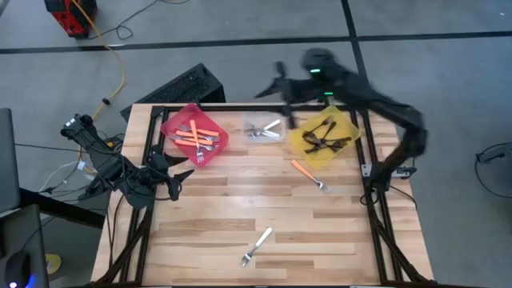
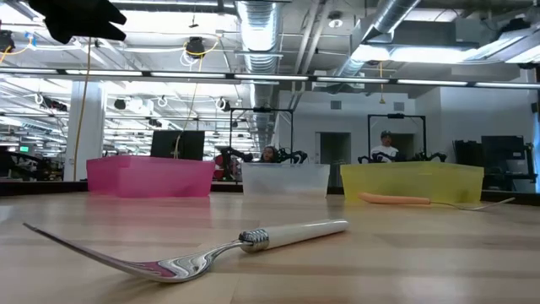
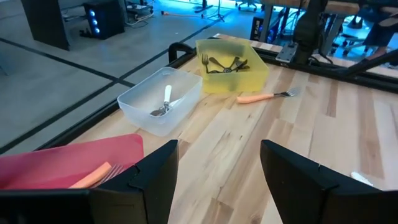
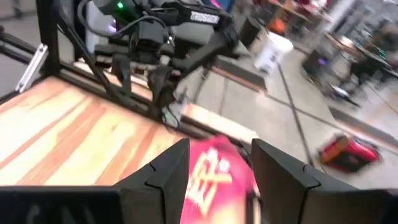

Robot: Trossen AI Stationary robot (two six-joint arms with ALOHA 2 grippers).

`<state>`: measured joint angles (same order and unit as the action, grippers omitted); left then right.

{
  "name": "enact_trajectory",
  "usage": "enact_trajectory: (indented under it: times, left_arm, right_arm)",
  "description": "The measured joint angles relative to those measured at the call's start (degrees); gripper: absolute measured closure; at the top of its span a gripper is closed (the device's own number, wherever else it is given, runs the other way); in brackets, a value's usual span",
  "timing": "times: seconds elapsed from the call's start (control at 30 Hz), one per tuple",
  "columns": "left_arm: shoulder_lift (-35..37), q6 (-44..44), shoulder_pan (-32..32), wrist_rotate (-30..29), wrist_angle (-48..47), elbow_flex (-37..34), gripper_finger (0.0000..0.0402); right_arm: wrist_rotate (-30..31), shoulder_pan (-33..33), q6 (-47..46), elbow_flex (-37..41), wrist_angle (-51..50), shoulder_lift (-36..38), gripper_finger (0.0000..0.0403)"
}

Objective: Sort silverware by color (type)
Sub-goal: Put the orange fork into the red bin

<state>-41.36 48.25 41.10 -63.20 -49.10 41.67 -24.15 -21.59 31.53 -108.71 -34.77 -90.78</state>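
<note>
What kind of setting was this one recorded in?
Probably an open robotics lab or workshop: exposed silver ceiling ducts, other dark robot arm rigs behind, and a butcher-block wooden table on a grey concrete floor.

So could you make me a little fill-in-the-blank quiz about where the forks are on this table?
1. The dark forks lie in the ____ bin.
2. The clear bin holds ____-handled forks.
3. Of the forks lying loose on the table, there are ____.
4. The loose fork beside the yellow bin has an ____ handle.

Missing words: yellow; white; two; orange
</note>
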Motion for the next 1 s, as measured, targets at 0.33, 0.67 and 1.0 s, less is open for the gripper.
enact_trajectory:
  times: [0.33,0.67,1.0]
  left_arm:
    - [0.0,-0.2,0.0,-0.7,3.8,0.0,0.0189]
    - [0.0,-8.3,0.0,-4.7,11.1,0.0,0.0189]
    - [0.2,-12.0,-1.8,-2.9,17.3,0.0,0.0189]
  right_arm:
    - [7.8,1.7,-7.3,0.0,-28.0,23.0,0.0210]
    - [7.7,4.4,-20.1,3.3,-33.2,38.1,0.0210]
    - [4.8,7.2,-23.8,30.1,-14.6,47.8,0.0210]
